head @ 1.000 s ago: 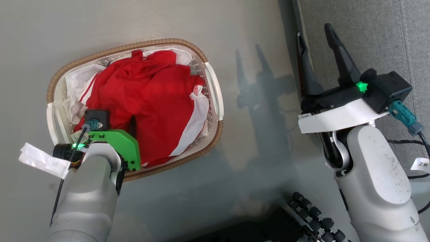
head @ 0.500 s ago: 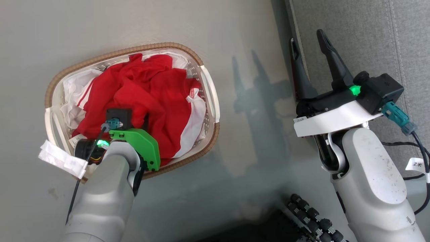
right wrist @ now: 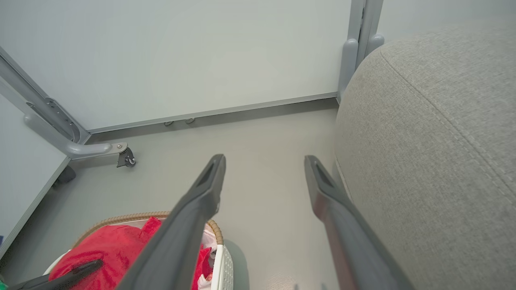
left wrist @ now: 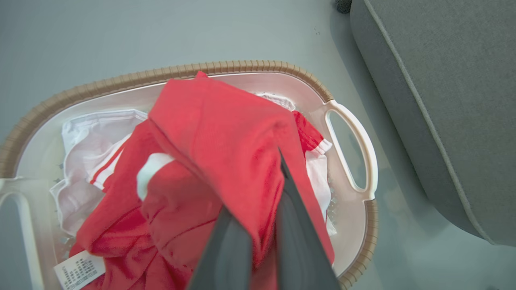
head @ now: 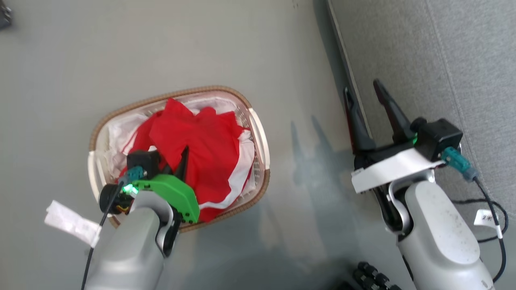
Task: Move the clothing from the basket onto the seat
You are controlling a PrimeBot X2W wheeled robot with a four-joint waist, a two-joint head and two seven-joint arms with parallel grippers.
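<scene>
Up from the heap comes a fold of the clothing (left wrist: 217, 141), which a second ago lay flat. The left pincer (left wrist: 258, 201) that was buried in it now stands higher, with one dark finger showing. The head camera has swung too, so the whole scene sits lower in that frame. In the left wrist view the red cloth drapes over and between the two fingers, which are drawn close together and nip it. The rest of the garments, red with white panels and thin stripes, lie in the basket (left wrist: 225, 65), at the lower left centre of the head view. A white garment (left wrist: 92, 133) shows at the left of the wrist frame and a printed care label (left wrist: 78, 268) at its lower left. The basket stands on the grey floor (head: 161, 40). The seat (head: 423, 60) fills the upper right of the head view, well apart from the basket. The right pincer (head: 362, 90) hangs at the seat's left edge, right of centre, its fingers spread wide and holding nothing. Beyond it, the right wrist view shows a pale wall panel with a castor (right wrist: 125, 157).
</scene>
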